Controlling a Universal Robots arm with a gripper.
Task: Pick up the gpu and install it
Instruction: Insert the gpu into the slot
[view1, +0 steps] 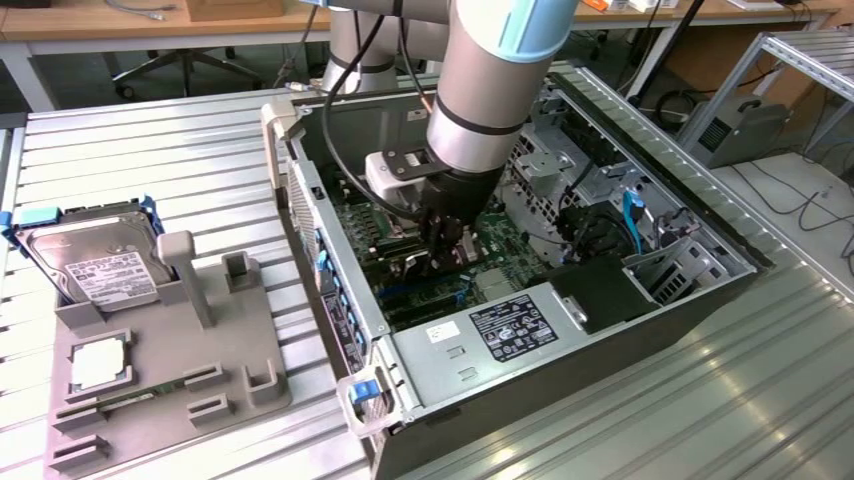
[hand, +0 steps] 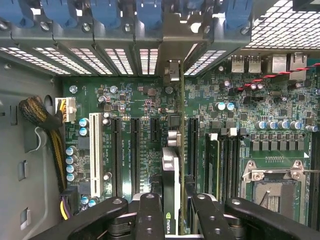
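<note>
The case (view1: 304, 215) sat on the table (view1: 667, 430), to the exterior view's right of the stand (view1: 200, 350). The drive (view1: 94, 265) stood on edge at the far end of the stand. A chip (view1: 100, 362) lay flat on the stand, nearer the camera. The board (hand: 145, 100) lay inside the case. The gripper (view1: 451, 245) hung in the case above the board, with the gpu (hand: 171, 200) on edge between its fingers. The gpu was between the cables (hand: 45, 125) and the socket (hand: 270, 192).

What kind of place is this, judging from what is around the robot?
Most likely a robotics lab or workshop: a robot arm reaches into an open computer case on a ribbed metal table, with desks and an office chair behind.
</note>
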